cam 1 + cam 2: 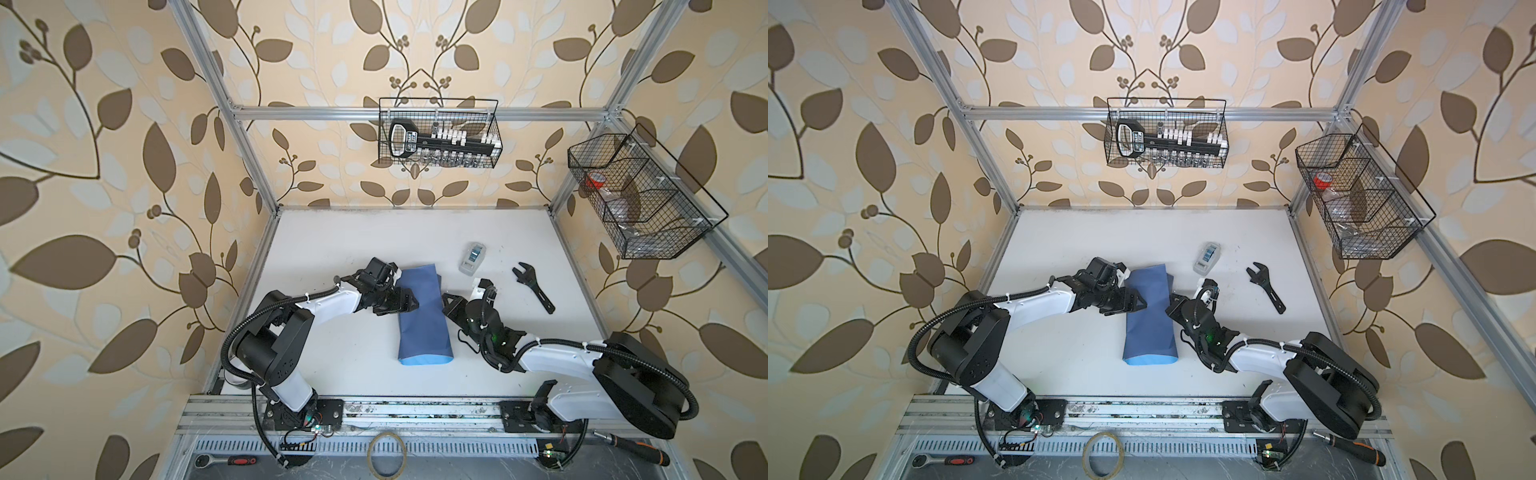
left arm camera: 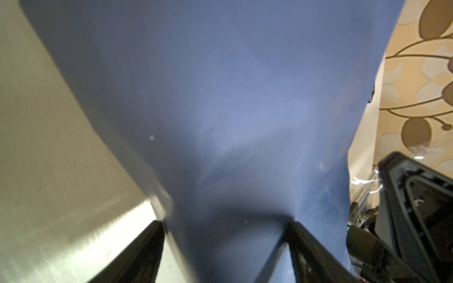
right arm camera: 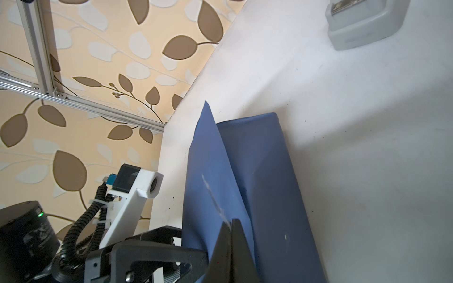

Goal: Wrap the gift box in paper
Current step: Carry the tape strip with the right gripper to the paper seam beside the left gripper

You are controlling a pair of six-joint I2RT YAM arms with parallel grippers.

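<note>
The paper lies on the white table as a long slate-blue bundle near the tape dispenser, to the dispenser's left and nearer the robot's bases. At the bundle's end farthest from the dispenser, a strip of the sheet's light-blue face shows. The gift box does not show anywhere; the bundle's raised shape suggests something underneath, but the sheet covers it. The left gripper stands at the long side of the bundle that faces away from the dispenser. In the left wrist view its jaws are spread wide, with the paper-covered bulk filling the whole gap. Both black fingers bear against the sheet, which dimples where they meet it. The right gripper is at the bundle's side nearer the dispenser. In the right wrist view its fingers are pressed tightly together. Their tips sit at the edge of a flap that stands up from the bundle, where a pale glossy streak runs along the flap. I cannot tell whether that edge is caught between the tips.
</note>
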